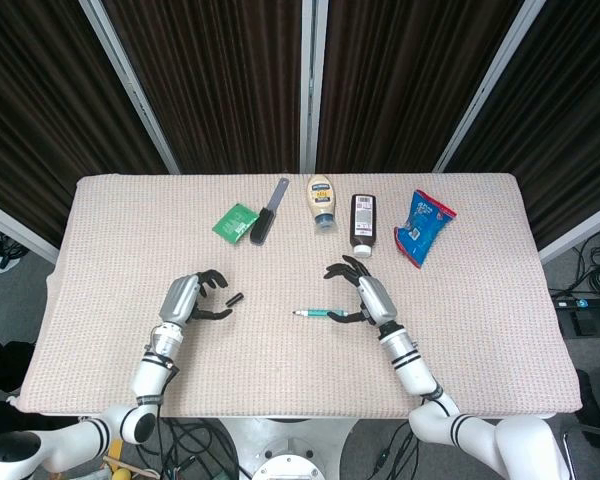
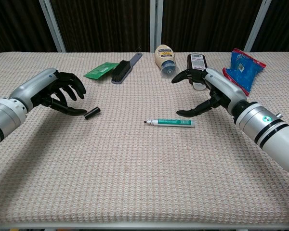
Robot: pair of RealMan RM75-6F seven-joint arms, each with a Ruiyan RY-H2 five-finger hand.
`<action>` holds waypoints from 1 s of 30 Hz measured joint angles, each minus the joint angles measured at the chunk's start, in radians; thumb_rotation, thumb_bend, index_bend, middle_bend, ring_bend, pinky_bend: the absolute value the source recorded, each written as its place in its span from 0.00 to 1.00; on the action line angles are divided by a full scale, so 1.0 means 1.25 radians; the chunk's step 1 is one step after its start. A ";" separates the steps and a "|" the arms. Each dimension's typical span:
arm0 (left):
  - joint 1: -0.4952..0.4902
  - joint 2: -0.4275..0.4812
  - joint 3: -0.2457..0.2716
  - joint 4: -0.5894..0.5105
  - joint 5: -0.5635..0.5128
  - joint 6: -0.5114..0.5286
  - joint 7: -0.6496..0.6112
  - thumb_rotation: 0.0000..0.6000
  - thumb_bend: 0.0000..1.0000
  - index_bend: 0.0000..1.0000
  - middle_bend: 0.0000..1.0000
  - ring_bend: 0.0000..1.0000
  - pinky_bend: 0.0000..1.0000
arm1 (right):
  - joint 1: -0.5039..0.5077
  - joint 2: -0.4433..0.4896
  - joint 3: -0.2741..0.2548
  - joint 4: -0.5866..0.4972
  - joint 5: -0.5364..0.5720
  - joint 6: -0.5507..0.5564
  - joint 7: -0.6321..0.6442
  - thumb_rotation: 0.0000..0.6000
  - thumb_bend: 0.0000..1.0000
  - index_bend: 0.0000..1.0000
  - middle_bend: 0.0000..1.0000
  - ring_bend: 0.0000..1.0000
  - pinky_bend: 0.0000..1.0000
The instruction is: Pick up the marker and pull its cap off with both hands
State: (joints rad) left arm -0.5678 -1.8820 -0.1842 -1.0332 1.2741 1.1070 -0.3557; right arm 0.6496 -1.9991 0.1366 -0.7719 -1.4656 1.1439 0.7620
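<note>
1. Marker [image 2: 174, 123] lies flat mid-table, uncapped, tip toward the robot's left; green-and-white label, print too small to read.
2. Cap [image 2: 91, 113], black, lies apart on the cloth, just beside the left hand [image 2: 62, 92].
3. Left hand: fingers spread, holding nothing.
4. Right hand [image 2: 206, 91]: fingers spread, empty, just beside the marker's butt end.
5. Far edge row: green card [image 1: 235, 221], brush [image 1: 268, 211], mayonnaise bottle [image 1: 322, 200], dark bottle [image 1: 362, 222] with barcode label, blue packet [image 1: 422, 227]; lettering illegible.
6. Bare table cloth [image 2: 135, 183] spans the near half.
</note>
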 measured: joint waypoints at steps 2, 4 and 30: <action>0.002 0.003 -0.004 0.001 0.006 0.009 -0.001 1.00 0.07 0.42 0.41 0.40 0.45 | -0.004 0.006 0.001 -0.007 -0.002 0.011 -0.002 1.00 0.00 0.22 0.14 0.00 0.02; 0.004 0.008 -0.009 -0.001 0.008 0.018 0.000 1.00 0.06 0.42 0.41 0.40 0.42 | -0.010 0.014 0.003 -0.016 -0.004 0.026 -0.004 1.00 0.00 0.21 0.14 0.00 0.02; 0.207 0.223 0.071 -0.078 0.074 0.249 0.192 1.00 0.00 0.28 0.23 0.11 0.17 | -0.268 0.215 -0.023 -0.184 0.029 0.284 -0.477 1.00 0.00 0.09 0.06 0.00 0.00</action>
State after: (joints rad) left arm -0.3092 -1.6033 -0.0955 -1.1307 1.3671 1.4187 -0.1155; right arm 0.3141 -1.7300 0.1080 -1.0017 -1.4291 1.4983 0.1660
